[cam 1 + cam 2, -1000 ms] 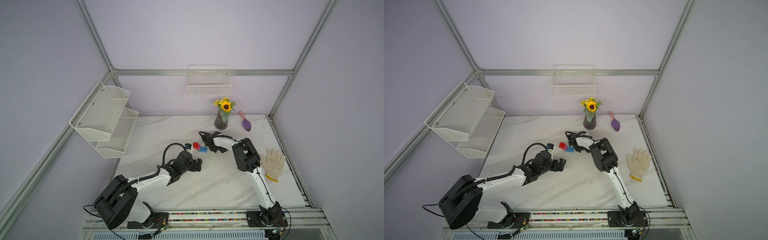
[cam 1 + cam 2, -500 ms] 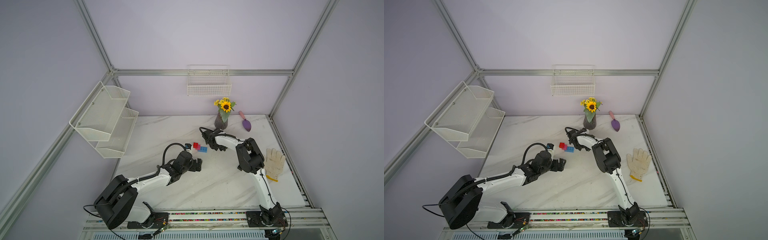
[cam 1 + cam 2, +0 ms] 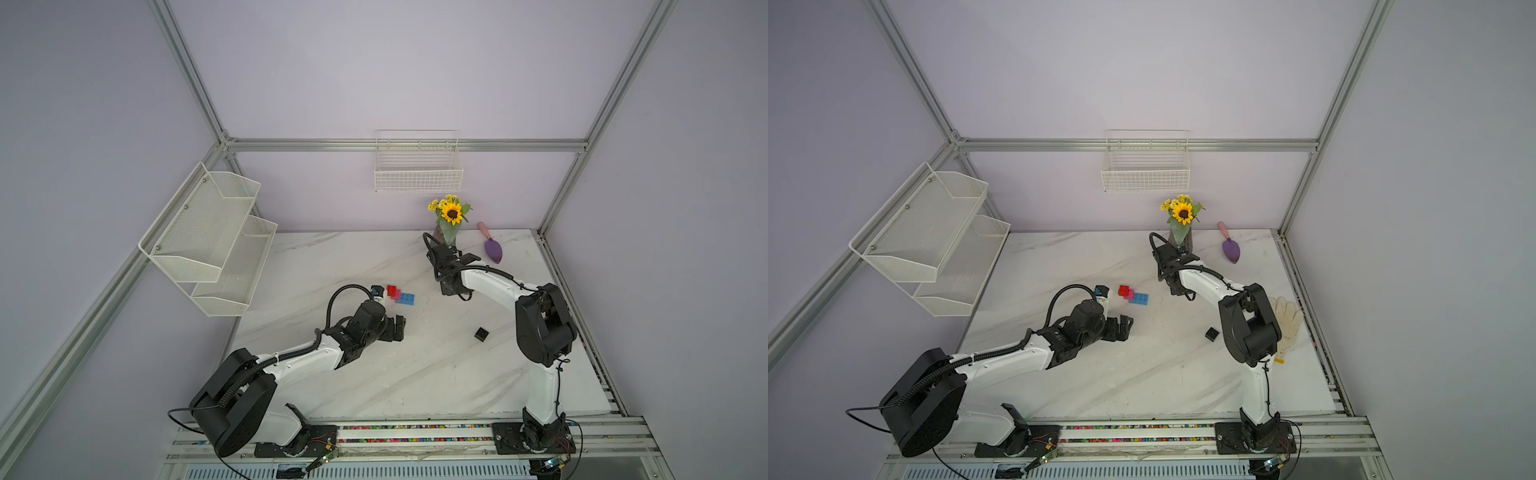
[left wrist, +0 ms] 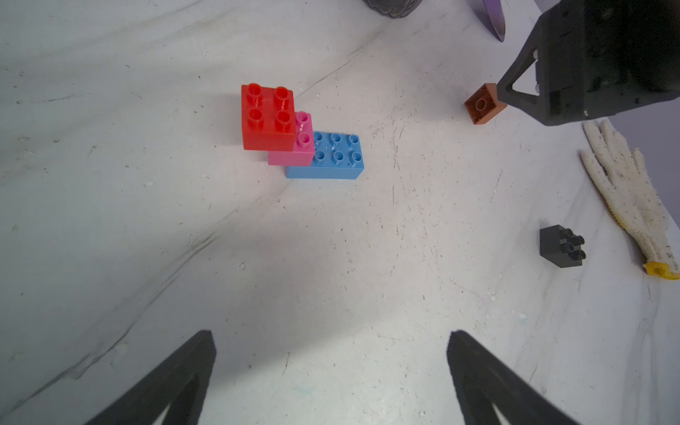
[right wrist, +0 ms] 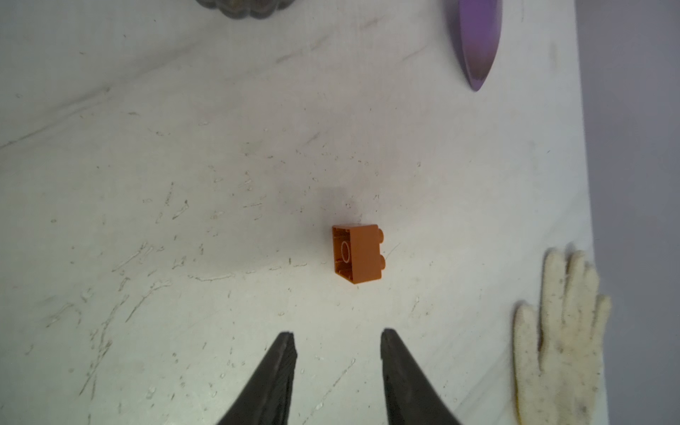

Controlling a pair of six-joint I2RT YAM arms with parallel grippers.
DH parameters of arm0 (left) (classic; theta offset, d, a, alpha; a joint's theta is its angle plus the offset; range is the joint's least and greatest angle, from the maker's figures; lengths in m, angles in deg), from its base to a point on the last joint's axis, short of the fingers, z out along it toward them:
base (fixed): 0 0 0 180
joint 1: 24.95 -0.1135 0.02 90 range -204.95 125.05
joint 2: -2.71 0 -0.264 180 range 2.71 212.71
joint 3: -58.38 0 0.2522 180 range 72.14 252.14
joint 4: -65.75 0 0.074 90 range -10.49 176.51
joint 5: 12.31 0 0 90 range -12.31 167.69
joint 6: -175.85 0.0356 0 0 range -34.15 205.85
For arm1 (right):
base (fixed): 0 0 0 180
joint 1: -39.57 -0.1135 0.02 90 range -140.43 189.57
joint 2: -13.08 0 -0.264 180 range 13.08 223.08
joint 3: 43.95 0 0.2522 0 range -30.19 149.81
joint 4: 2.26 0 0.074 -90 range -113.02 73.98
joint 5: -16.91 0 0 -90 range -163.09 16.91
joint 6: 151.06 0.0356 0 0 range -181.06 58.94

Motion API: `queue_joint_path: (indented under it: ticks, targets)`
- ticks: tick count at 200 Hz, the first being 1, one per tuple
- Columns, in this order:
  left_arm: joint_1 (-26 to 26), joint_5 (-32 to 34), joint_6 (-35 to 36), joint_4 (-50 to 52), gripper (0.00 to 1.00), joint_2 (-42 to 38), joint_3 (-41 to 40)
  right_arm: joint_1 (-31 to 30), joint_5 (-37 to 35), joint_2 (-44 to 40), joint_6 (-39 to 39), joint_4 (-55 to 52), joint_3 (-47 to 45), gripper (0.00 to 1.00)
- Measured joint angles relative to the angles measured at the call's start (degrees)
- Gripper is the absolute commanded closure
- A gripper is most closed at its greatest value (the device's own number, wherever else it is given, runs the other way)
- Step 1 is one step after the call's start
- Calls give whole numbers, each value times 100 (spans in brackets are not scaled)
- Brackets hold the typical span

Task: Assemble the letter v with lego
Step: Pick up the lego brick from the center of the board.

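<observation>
Sitting on the table [image 3: 332, 257], the red-pink-blue stack [image 4: 294, 154] climbs in steps; the black brick [image 3: 481, 333] lies loose at its 4 o'clock. The orange brick [image 5: 358, 254] lies on its side before the right end effector [image 5: 336, 333], spread and empty. The left end effector [image 4: 330, 335], at the stack's 6 o'clock, is spread wide.

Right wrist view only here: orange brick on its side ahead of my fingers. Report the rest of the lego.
Observer: The red brick, pink brick and blue brick are already joined in steps.
Operator: Find me the black one.
Observer: The black brick lies loose, apart from those three, near the glove.
Operator: Say what the left arm holds.
Observer: Nothing. The left gripper is open and faces the joined bricks.
</observation>
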Motion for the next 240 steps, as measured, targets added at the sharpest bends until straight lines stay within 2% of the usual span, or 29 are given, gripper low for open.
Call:
queue_joint_path:
  ticks: [46, 96, 240]
  targets:
    - [0, -37, -2, 11, 0, 308, 144, 785, 1257, -146, 22, 599, -654, 56]
    - [0, -39, -2, 98, 0, 391, 205, 1049, 1891, -142, -105, 970, -728, 56]
    - [0, -39, -4, 168, 0, 527, 278, 1244, 2175, 245, -341, 1237, -448, 56]
